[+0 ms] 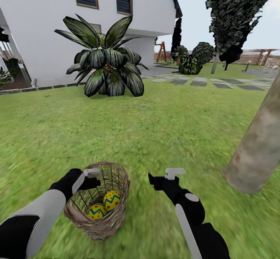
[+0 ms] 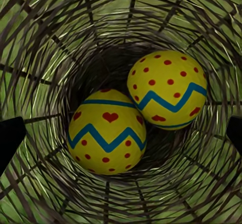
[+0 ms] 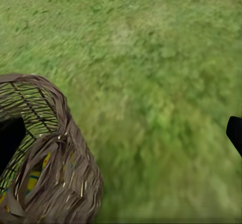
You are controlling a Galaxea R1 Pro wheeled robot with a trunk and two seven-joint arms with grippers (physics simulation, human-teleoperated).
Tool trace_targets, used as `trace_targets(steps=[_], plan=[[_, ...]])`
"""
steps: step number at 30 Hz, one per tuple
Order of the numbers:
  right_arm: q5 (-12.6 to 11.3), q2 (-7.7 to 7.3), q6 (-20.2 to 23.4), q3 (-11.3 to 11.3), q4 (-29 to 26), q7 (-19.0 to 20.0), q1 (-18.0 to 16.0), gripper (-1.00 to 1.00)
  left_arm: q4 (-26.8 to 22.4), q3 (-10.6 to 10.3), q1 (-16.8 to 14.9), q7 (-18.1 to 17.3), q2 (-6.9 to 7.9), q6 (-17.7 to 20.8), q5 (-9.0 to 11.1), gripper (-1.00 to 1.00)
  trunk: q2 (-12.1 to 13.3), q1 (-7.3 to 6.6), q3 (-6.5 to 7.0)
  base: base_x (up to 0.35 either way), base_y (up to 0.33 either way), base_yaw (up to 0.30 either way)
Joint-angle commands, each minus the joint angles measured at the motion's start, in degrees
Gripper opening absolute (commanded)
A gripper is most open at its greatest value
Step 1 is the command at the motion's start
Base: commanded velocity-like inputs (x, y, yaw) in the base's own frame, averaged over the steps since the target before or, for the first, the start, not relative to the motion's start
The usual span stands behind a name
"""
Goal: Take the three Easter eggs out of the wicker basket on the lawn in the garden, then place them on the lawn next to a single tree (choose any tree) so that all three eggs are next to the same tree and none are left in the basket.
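the left gripper [image 1: 91,176] hangs at the mouth of the wicker basket [image 1: 116,216], which sits on the lawn [image 1: 163,127] low and left of centre in the head view. seen along its fingers, two eggs lie straight ahead at the bottom of the basket: one egg [image 2: 107,132] nearer the middle and a second egg [image 2: 168,88] touching it on one side. the dark tips of the left jaws show at the two edges of that view, spread wide with nothing between them, so the gripper is open and empty, and the eggs lie between the lines of the two jaws, deeper in. each egg looks close to round from here, so its long axis cannot be told. a third egg cannot be made out in the basket. the right gripper [image 1: 165,176] hovers over bare grass just beside the basket, its jaws also apart and holding nothing; the basket wall [image 3: 55,183] lies off to one side of it. the left arm is plainly the nearer one. a straight push down into the basket looks like what the next pick calls for. the tree [image 1: 258,150] trunk stands near, to the robot's right.
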Motion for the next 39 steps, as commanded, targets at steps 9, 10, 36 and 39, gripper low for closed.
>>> trace_targets(steps=[9, 10, 36, 39], plan=[[-0.59, 0.00, 0.23, 0.07, -0.07, -0.52, 0.01, 1.00, -0.08, -0.12, -0.02, -0.01, 0.03, 0.24, 0.35, 1.00, -0.15, 0.22, -2.06, 0.000, 0.000, 0.000], [-0.59, 0.00, 0.23, 0.07, -0.07, -0.52, 0.00, 1.00, -0.08, -0.12, -0.02, 0.00, 0.03, 0.24, 0.35, 1.00, -0.16, 0.24, -2.28, 0.000, 0.000, 0.000], [-0.59, 0.00, 0.23, 0.07, -0.07, -0.49, 0.00, 1.00, -0.08, -0.15, -0.02, -0.06, -0.05, -0.69, 0.33, 1.00, -0.19, 0.29, -2.72, 0.056, -0.003, 0.000], [-0.59, 0.00, 0.23, 0.03, -0.07, -0.49, -0.01, 1.00, -0.08, -0.15, -0.03, -0.09, -0.04, -0.70, 0.34, 1.00, -0.19, 0.29, -2.72, 0.114, -0.092, 0.000]])
